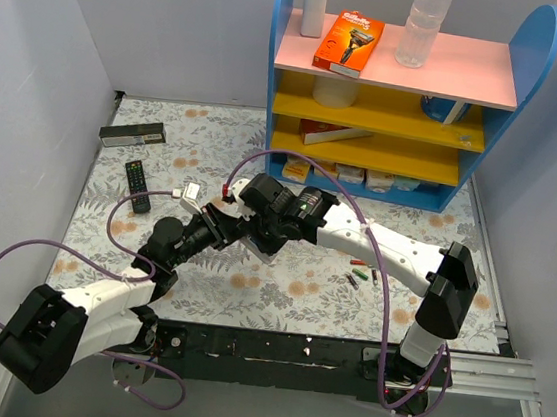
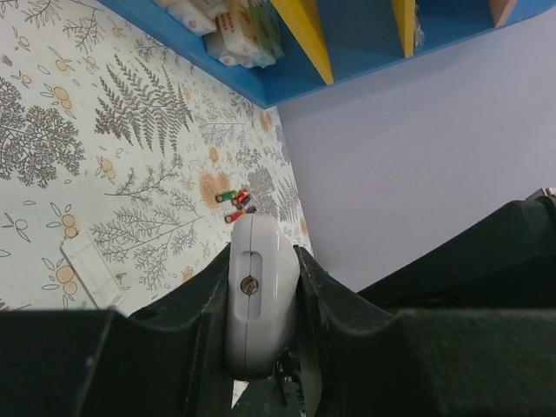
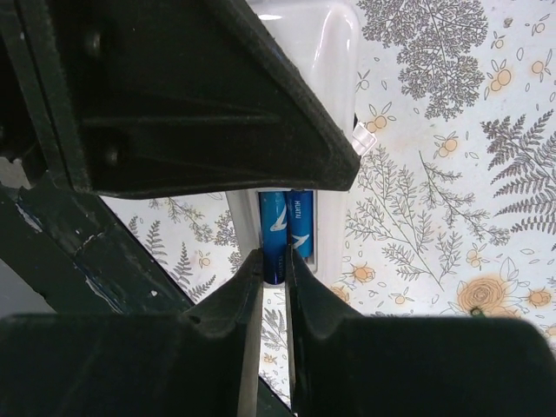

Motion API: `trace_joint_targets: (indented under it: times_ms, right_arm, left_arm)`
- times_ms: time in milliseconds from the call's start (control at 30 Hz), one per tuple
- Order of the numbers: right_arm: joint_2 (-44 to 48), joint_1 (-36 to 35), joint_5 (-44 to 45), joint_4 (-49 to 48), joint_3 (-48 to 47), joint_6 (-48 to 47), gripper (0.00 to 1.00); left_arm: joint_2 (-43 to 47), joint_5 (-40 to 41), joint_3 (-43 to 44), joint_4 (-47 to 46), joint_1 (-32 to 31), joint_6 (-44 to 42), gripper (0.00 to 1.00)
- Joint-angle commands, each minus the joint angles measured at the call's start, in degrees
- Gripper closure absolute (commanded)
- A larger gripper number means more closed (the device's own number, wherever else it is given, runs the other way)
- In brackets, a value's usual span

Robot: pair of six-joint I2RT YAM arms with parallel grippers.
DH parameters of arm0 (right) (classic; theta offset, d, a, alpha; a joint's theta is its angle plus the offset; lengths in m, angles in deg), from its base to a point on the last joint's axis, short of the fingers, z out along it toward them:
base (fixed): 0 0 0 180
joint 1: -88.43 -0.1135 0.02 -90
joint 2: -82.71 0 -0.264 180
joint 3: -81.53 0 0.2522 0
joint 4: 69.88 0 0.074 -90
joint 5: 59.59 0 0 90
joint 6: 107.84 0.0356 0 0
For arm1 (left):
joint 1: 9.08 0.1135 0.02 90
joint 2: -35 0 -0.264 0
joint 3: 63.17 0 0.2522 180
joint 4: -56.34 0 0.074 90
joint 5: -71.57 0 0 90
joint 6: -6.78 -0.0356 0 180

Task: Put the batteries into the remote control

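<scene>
My left gripper (image 2: 261, 252) is shut on the small white remote control (image 2: 256, 295) and holds it edge-up above the table. In the right wrist view the remote (image 3: 317, 52) shows its open compartment with two blue batteries side by side. My right gripper (image 3: 274, 261) is shut on the end of the left blue battery (image 3: 274, 230); the other blue battery (image 3: 300, 226) lies beside it. Both grippers meet at the table's middle (image 1: 241, 226). Loose batteries (image 1: 359, 275) lie to the right, also in the left wrist view (image 2: 234, 204). The white back cover (image 2: 91, 271) lies flat on the cloth.
A blue shelf unit (image 1: 402, 92) with boxes and bottles stands at the back. A black remote (image 1: 137, 184) and a long dark flat box (image 1: 133, 134) lie at the left. Walls close in on both sides.
</scene>
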Motion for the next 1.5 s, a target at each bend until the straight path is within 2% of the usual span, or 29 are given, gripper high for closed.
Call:
trace_joint_targets:
  times_ms: [0,533,767,867,1033,1133,1467]
  right_arm:
    - [1.8,-0.4,0.6,-1.8,-3.0,-0.8,0.79]
    - [2.6,-0.4,1.2,1.3,-5.8,-2.0,0.72]
    - [6.2,-0.4,-1.3,3.8,-9.6,-9.1,0.68]
    - [9.9,-0.3,-4.3,3.5,-7.2,-15.7,0.68]
    - [17.7,-0.4,-6.7,-1.0,6.2,-29.9,0.76]
    - [20.9,-0.3,-8.0,-3.3,11.3,-35.3,0.77]
    - [24.5,-0.3,-7.1,-10.5,18.9,-43.5,0.76]
  left_arm:
    - [-0.6,0.8,0.3,-4.3,-0.7,6.0,1.0]
    - [-2.0,2.7,-0.8,-5.5,-0.7,11.3,1.0]
    - [-2.2,1.1,0.4,-3.4,-0.3,10.7,1.0]
    - [-2.4,-0.5,2.1,-1.9,-0.1,9.5,1.0]
    - [-5.4,-6.0,5.1,-1.2,0.0,6.8,1.0]
    - [-6.8,-7.9,7.1,-1.0,0.0,5.9,1.0]
    - [-12.5,-18.4,13.8,-1.1,0.1,3.5,1.0]
